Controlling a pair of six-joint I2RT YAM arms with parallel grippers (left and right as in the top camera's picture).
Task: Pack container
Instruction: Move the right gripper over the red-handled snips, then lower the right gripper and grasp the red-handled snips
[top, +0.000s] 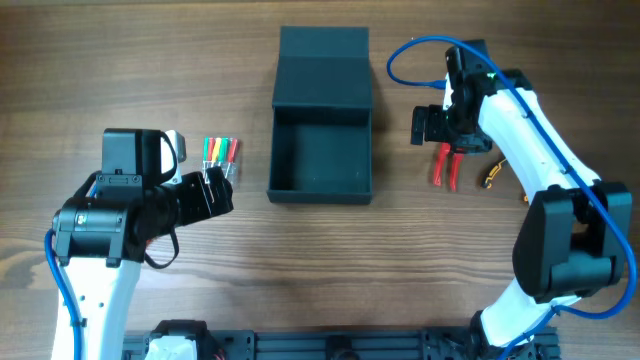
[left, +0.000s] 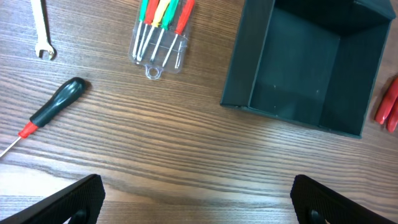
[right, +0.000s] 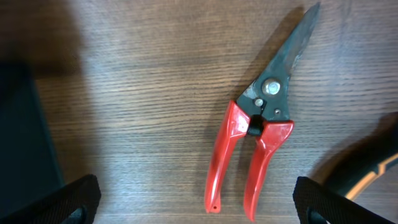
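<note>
The dark teal-grey container (top: 320, 192) stands open at the centre of the worktop (top: 300, 265), its flap toward the top of the frame. To its right, red-handled snips (right: 264, 118) lie below the right claw (top: 435, 126), which is spread wide and empty. Their long axis runs diagonally, handles at lower centre and tip at upper right. The left claw (top: 218, 192), also spread and empty, is well apart from them.

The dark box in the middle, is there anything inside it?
Nothing: seen from above, the box is empty. In the left wrist view its near wall hides a thin strip of floor.
</note>
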